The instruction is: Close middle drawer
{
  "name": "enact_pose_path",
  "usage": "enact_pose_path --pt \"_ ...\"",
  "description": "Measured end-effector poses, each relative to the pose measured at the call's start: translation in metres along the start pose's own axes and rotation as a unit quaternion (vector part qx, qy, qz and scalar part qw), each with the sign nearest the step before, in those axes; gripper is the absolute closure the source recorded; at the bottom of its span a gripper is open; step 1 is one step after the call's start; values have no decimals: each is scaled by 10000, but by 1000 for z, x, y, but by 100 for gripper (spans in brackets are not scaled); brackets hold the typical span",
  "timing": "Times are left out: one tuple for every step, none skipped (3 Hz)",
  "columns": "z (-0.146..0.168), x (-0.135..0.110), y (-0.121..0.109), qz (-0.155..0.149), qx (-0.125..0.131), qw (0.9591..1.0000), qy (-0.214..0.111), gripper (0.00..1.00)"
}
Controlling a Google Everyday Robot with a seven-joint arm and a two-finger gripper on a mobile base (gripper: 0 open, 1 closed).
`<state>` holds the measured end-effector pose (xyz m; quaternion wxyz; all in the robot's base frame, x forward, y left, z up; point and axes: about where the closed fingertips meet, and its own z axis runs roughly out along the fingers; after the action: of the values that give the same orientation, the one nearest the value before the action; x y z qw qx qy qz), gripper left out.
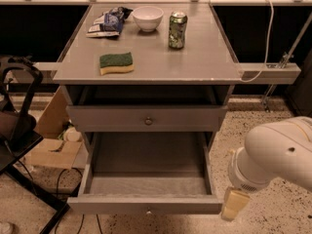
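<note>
The middle drawer (146, 204) stands pulled far out of the grey cabinet, its grey-lined tray empty and its flat front low in the camera view with a small round knob (148, 211). Above it the taller drawer front with the brassy knob (148, 121) is shut. My gripper (235, 204) hangs at the lower right from the thick white arm (278, 152), just right of the open drawer front's right end and about level with it. The lowest drawer is out of view.
On the cabinet top (204, 57) lie a green-and-yellow sponge (116, 63), a white bowl (147, 17), a green can (177, 29) and a snack bag (107, 22). A cardboard box (51, 147) and black chair frame (22, 145) stand at the left.
</note>
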<state>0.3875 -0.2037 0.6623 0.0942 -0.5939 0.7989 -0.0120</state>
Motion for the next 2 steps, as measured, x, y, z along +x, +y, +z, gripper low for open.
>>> enact_pose_path --pt "-1 0 0 0 6 10000 1 0" --pt "35 -6 8 -87 -33 9998 200 25"
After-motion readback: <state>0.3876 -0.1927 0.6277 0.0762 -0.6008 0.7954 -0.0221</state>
